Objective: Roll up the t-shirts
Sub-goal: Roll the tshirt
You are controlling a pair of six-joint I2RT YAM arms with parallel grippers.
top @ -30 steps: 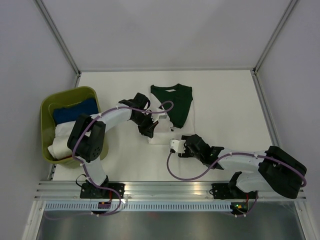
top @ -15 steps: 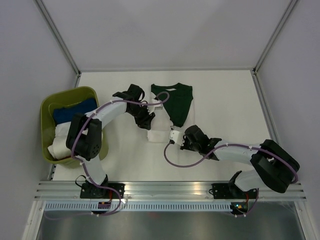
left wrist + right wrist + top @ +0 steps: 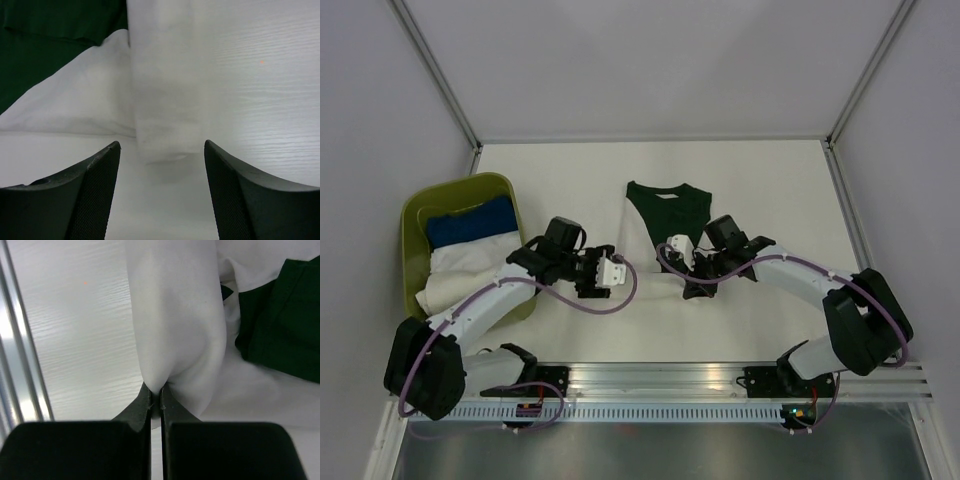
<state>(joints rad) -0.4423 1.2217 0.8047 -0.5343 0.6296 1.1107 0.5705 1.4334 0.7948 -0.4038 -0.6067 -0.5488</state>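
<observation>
Left fingers [image 3: 162, 146] have let go and backed off toward 8 o'clock of the stack; they stand wide apart and empty. Right fingers [image 3: 156, 391] have come in and pinched shut on a fold of the white t-shirt [image 3: 175, 315] at its 6 o'clock hem. Judged a handover, with the rolling barely begun. The green t-shirt [image 3: 665, 208] lies on top, mid-bench [image 3: 770, 190], collar at 12 o'clock.
</observation>
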